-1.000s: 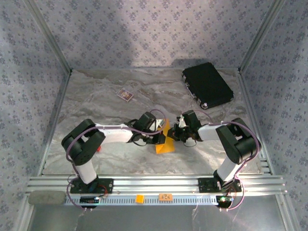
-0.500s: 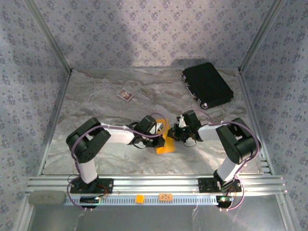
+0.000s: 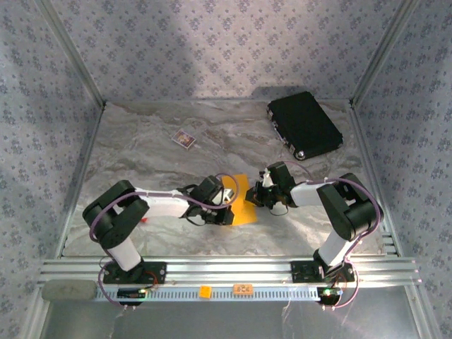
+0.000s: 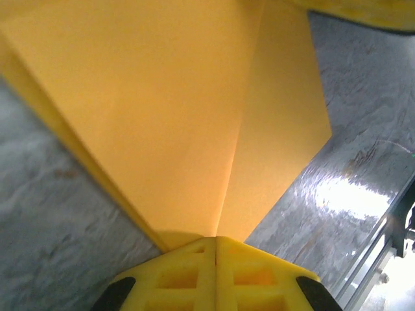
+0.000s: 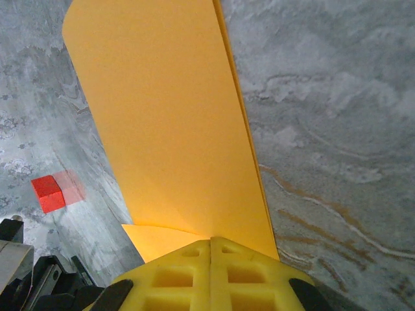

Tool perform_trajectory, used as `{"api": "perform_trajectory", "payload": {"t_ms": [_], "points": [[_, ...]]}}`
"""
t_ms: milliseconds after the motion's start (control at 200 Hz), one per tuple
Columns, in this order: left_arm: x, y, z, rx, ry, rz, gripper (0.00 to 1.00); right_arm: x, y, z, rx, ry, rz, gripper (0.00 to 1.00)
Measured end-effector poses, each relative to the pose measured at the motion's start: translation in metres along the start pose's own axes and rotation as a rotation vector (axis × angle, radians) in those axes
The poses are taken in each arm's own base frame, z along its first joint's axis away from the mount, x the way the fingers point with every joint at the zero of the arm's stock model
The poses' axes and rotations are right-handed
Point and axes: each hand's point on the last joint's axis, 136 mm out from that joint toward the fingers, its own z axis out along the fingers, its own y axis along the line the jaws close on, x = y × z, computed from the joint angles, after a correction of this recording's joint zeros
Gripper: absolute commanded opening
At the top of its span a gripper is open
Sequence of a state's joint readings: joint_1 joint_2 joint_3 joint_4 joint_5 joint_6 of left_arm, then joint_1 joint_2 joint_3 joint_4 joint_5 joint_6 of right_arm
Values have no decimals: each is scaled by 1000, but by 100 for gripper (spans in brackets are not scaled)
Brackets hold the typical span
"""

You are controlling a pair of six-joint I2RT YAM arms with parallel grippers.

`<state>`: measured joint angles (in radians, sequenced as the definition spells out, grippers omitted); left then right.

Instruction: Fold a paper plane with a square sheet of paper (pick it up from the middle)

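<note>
Moved: left arm sinks lower and leftward since a second ago.
Left grip: left tool (image 4: 216, 238) closed on the folded sheet of paper (image 3: 241, 201).
Right grip: right tool (image 5: 211, 241) closed on its opposite edge.
Where: middle of the surface (image 3: 141, 155), between both tools.
Meaning: crease probably being pressed; plane unfinished.

Top camera high, facing down over table (image 3: 141, 145); both wrist cameras close on shared paper (image 4: 162, 116)

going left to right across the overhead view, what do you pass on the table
small card → left end effector → orange paper → right end effector → black case
</note>
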<state>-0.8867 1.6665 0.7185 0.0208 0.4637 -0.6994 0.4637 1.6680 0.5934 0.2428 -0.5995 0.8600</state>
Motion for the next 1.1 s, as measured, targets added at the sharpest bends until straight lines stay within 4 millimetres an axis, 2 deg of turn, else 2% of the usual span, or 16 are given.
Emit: {"api": "perform_trajectory", "payload": {"t_ms": [100,255,390,495,660,969,1104], "points": [[3,-1,-6,-3,-1,2,5,0,0,0,-1,0,0,4],[-5,-18,-21,37,-49,33,7,0,0,0,-1,1,0,5],[-22,-31,-31,66,-109,45,7,0,0,0,-1,-1,-1,5],[-41,-32,-34,71,-157,29,7,0,0,0,0,-1,-1,5],[-56,-26,-22,60,-166,1,4,0,0,0,-1,-1,-1,5],[-36,3,4,3,-84,-54,0,0,1,-3,9,-8,2,7],[-36,2,5,15,-92,-52,0,1,6,-10,16,-19,-7,8]]}}
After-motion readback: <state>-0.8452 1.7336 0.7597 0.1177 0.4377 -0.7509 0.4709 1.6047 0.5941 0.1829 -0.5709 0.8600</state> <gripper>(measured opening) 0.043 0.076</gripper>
